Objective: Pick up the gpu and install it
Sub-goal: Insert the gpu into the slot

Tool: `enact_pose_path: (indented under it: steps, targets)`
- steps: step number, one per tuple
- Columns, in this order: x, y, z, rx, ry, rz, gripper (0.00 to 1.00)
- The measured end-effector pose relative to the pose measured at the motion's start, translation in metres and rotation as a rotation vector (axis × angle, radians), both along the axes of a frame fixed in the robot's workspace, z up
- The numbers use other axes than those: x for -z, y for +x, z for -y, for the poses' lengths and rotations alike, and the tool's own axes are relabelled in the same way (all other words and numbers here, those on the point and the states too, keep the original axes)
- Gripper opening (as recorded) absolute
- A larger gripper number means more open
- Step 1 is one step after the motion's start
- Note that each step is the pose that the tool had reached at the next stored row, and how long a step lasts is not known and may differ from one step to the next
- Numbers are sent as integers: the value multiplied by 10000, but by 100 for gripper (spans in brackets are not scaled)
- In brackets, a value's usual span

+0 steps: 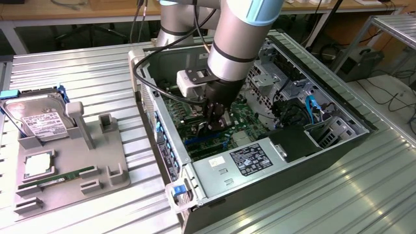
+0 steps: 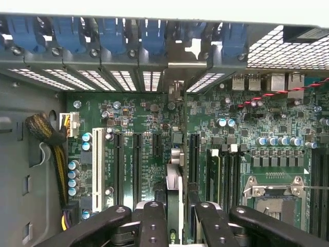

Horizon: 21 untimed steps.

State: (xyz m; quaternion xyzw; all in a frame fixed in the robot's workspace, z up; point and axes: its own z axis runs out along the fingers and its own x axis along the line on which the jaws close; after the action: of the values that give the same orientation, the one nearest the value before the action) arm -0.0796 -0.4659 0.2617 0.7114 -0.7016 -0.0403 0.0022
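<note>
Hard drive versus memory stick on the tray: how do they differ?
The hard drive is a boxy silver block with a white label; the memory stick is a narrow green strip. The hard drive is much wider and thicker than the memory stick. Both rest on the grey tray, outside the computer case.

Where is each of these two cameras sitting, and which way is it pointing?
Exterior view: set apart from the robot, up high, facing down into the open computer case on the metal table; the arm shows, reaching in.
Wrist view: on the wrist, facing the motherboard inside; the claw shows, gripping the gpu edge-on.
Shared: the motherboard and the claw.
</note>
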Motion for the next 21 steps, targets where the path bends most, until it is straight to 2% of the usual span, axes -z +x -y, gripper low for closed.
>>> enact_pose_path:
  steps: [3, 7, 15, 21]
  targets:
    - [12, -3, 0, 1, 2, -16, 26]
    - [19, -4, 0, 2, 1, -72, 26]
    - [-2, 6, 0, 18, 3, -76, 26]
    - [-14, 15, 0, 56, 3, -104, 26]
